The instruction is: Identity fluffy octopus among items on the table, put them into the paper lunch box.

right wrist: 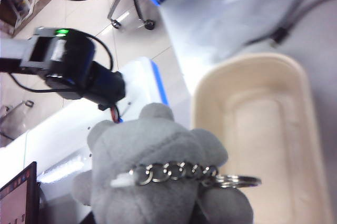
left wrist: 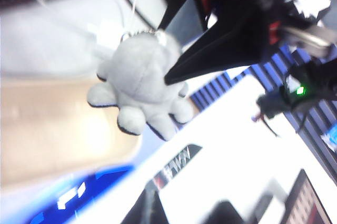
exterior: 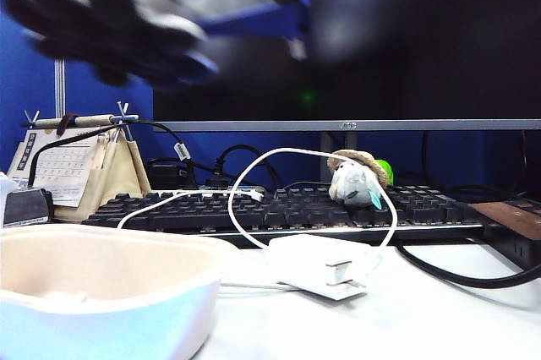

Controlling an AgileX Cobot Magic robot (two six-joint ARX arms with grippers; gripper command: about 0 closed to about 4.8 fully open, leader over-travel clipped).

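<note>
Fluffy octopus is off the table, hanging in the right gripper, jaws clamped on its head. From the left wrist view it sits over the near rim of the paper lunch box, tentacles down. The right wrist view puts the plush right up against the lens, its key chain across the body and the box open and empty beyond it. I read this as the carry step: pick done, drop not yet done. Next I need the right gripper moved in over the middle of the box, lowered a bit, then opened. The plush is light and the box is wide, so it's a forgiving target, but the chain could snag on a finger at release. Left gripper looks shut and empty, hovering beside and above the box. That view is blurred, so I'm only fairly sure. A smeared dark arm crosses the top of the exterior view; can't tell which arm. Other things: power adapter just beside the box, its white cable looping over the keyboard, and the straw-hat plush on the keys, well apart. None of it blocks the drop. The only crowding risk I see is the two arms above the box.
</note>
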